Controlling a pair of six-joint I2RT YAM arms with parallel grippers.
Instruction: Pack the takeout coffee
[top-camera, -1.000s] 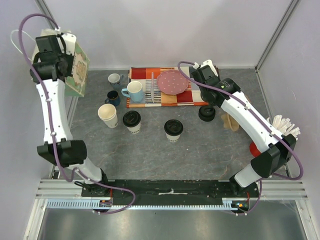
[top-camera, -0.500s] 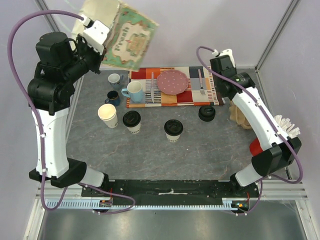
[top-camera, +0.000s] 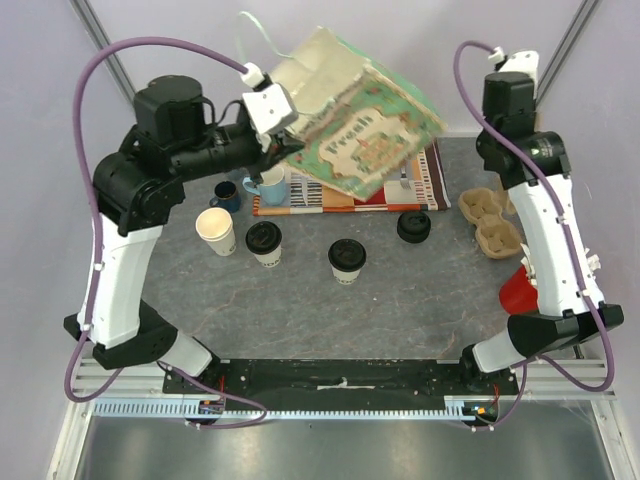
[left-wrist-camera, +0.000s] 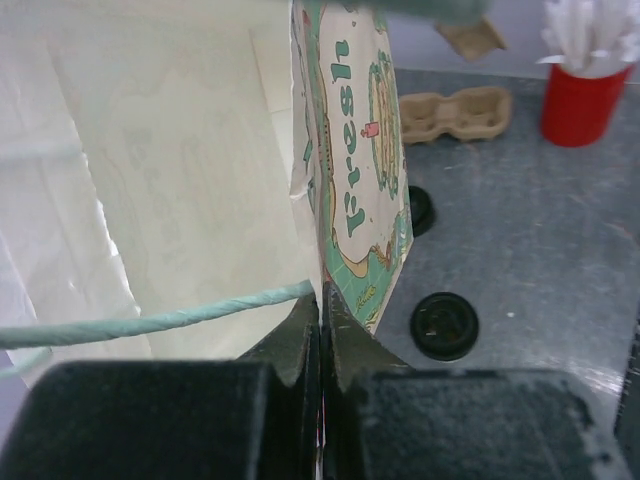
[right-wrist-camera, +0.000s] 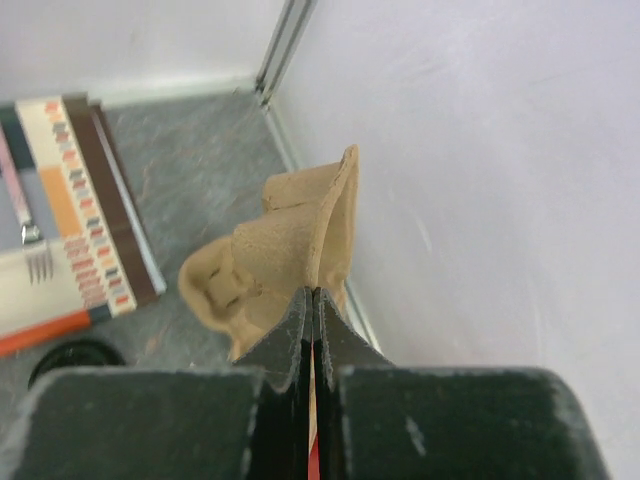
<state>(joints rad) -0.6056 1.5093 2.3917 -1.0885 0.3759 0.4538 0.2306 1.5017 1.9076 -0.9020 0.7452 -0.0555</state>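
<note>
Two cream paper cups with black lids (top-camera: 264, 242) (top-camera: 347, 259) stand mid-table. A third cream cup (top-camera: 216, 230) stands open to their left. A loose black lid (top-camera: 414, 226) lies further right. My left gripper (left-wrist-camera: 322, 300) is shut on the rim of a green-printed paper bag (top-camera: 365, 135), held high and tilted over the placemat. My right gripper (right-wrist-camera: 315, 292) is shut on the edge of a brown cardboard piece, near the right wall. A cup carrier lies on the table.
A striped placemat (top-camera: 432, 180) with a fork lies at the back, mostly hidden by the bag. A light blue mug (top-camera: 268, 183) and a navy mug (top-camera: 226, 194) stand behind the open cup. A red cup of white sticks (left-wrist-camera: 588, 100) stands by the right wall.
My left arm has swung the bag from the far left wall up and rightward over the placemat. My right arm has risen and drawn back toward the right wall, and the cardboard piece moved with it.
</note>
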